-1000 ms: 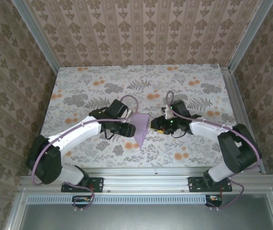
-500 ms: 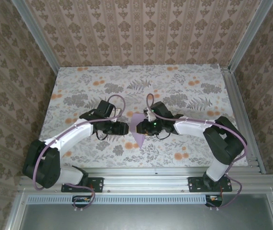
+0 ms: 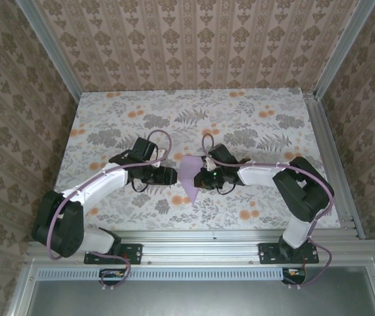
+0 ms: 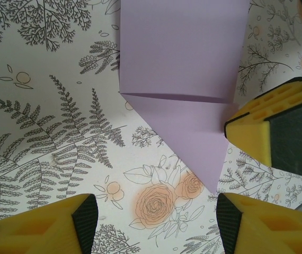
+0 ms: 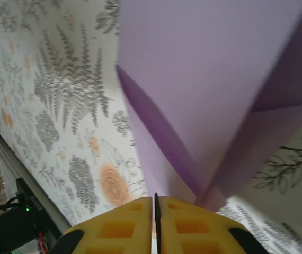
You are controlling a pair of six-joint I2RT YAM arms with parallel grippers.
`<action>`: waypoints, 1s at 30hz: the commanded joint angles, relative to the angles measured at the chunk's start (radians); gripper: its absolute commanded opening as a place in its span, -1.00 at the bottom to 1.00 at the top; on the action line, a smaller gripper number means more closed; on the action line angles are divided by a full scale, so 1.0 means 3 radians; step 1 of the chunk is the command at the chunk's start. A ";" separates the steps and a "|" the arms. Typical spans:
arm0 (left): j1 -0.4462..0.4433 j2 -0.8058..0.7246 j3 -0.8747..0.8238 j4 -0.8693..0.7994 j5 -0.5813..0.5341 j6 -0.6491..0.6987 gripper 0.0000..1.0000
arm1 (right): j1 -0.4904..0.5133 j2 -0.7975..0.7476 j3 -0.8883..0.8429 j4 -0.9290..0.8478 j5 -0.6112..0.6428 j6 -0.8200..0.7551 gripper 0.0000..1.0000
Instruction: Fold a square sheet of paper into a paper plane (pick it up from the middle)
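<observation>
Lilac paper (image 3: 191, 174), folded to a point, lies near the middle of the floral counter (image 3: 260, 118) in the overhead view. Its broad end faces the far side and its tip faces the near edge. The left fingers (image 3: 170, 176) sit low over the counter just left of the paper. The right fingers (image 3: 205, 178) reach in from the right and meet its right edge.

From the left wrist, the left fingers (image 4: 77, 222) are spread wide, one yellow tip at each lower corner of the view, with bare counter (image 4: 45, 132) between them. The paper (image 4: 183, 63) lies beyond them, clear of both tips. A straight crease crosses it where the square part gives way to the pointed flap. One yellow-and-black tip of the right fingers (image 4: 257, 132) touches the paper's edge just beside that crease.

From the right wrist, the right fingers (image 5: 124, 227) are pressed together, with only a thin dark seam between the yellow pads. The paper (image 5: 204, 79) rises from that seam, pinched at its edge. It is lifted enough to show a darker shaded underside above the counter (image 5: 61, 79).
</observation>
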 commanded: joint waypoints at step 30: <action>-0.0246 0.0425 -0.0621 0.1877 -0.0087 -0.1685 0.18 | -0.0283 0.0302 -0.0780 0.0779 -0.0063 0.0093 -1.00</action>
